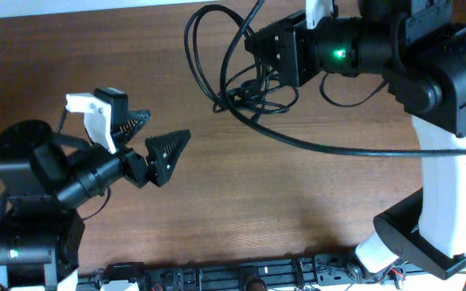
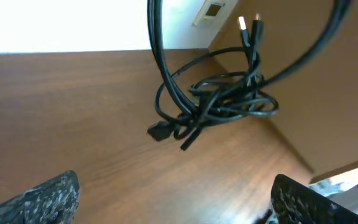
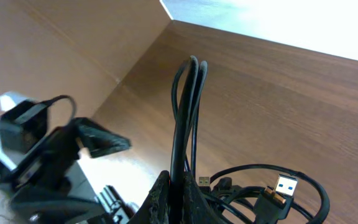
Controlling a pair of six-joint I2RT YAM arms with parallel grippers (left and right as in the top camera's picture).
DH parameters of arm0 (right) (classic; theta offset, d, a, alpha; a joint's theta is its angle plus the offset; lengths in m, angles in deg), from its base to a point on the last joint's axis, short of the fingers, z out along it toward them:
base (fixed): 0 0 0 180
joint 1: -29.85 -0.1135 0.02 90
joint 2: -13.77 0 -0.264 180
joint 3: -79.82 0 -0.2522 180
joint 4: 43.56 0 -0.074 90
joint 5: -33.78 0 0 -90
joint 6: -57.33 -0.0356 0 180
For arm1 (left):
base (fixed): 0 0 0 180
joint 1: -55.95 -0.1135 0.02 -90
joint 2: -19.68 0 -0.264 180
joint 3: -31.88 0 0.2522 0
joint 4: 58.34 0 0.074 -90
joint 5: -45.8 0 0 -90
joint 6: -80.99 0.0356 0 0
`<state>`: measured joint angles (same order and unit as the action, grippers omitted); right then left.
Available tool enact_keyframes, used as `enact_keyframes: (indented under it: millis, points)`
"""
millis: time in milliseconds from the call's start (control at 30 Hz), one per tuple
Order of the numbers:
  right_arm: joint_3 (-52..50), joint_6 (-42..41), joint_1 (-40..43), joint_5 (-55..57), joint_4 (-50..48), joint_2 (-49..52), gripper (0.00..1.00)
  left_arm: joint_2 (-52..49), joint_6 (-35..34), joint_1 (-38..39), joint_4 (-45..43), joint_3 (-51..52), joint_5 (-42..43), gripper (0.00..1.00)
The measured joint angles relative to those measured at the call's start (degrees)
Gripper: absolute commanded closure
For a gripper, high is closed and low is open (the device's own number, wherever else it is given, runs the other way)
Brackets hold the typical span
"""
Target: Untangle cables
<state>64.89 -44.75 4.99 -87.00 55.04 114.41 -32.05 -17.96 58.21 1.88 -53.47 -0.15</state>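
**Right clamped on cables, left open**

Right gripper (image 3: 178, 198): fingers pinched together on strands of the cables (image 1: 253, 97). The bundle is tangled just below it, at top centre of the table (image 1: 298, 202) in the overhead view. At least 2 USB plugs show. Left gripper (image 1: 154, 136): well apart from the bundle, fingers spread, empty.

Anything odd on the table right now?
Only the cables: knotted in one clump, with a loop pinched in the right fingers. Left fingers open and empty. No visible damage or spill.
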Motion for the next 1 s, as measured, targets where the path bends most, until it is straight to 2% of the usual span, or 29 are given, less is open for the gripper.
enact_keyframes:
  millis: [300, 333, 400, 433, 500, 533, 600, 633, 700, 733, 800, 833, 1000]
  points:
    - [0.0, -1.3, 0.0, -7.4, 0.0, -0.4, 0.96, -1.9, -2.8, 0.0, -3.0, 0.0, 2.1, 0.00]
    - [0.0, -1.5, 0.0, -8.4, 0.0, -0.4, 0.96, -1.9, -2.9, 0.0, -3.4, 0.0, 2.2, 0.05]
    - [0.0, -1.6, 0.0, -10.8, 0.0, -0.4, 0.96, -2.0, -3.1, 0.0, -4.9, 0.0, 2.3, 0.37]
    - [0.0, -1.6, 0.0, -12.2, 0.0, -0.4, 0.96, -2.1, -3.3, 0.0, -6.1, 0.0, 2.3, 0.43]
    - [0.0, -1.7, 0.0, -13.8, 0.3, -0.4, 0.96, -2.6, -3.5, 0.0, -10.7, 0.0, 2.5, 0.45]
    - [0.0, -1.7, 0.0, -14.2, 0.7, -0.4, 0.96, -2.8, -3.5, 0.0, -12.3, 0.0, 2.5, 0.49]
    - [0.0, -1.7, 0.0, -15.0, 1.2, -0.4, 0.96, -3.5, -3.8, 0.0, -15.2, 0.0, 2.4, 0.72]
    - [0.0, -1.7, 0.0, -15.3, 1.5, -0.4, 0.96, -4.1, -4.5, 0.0, -15.5, 0.0, 2.5, 0.75]
    - [0.0, -1.7, -0.2, -15.5, 1.7, -0.4, 0.96, -5.0, -4.8, 0.0, -15.4, 0.0, 2.5, 0.70]
    - [0.0, -1.7, -0.5, -15.5, 1.7, -0.4, 0.96, -5.5, -5.0, 0.0, -15.2, 0.0, 2.6, 0.71]
    - [0.0, -1.7, -1.6, -15.5, 1.7, -0.4, 0.96, -6.7, -5.2, 0.0, -14.5, 0.0, 3.0, 0.84]
    - [0.0, -1.7, -2.1, -15.5, 1.7, -0.4, 0.96, -7.2, -5.6, 0.0, -14.5, 0.0, 3.3, 0.87]
    - [0.0, -1.7, -3.3, -14.1, 1.8, -0.4, 0.96, -8.9, -5.9, 0.0, -14.6, 0.0, 5.2, 0.87]
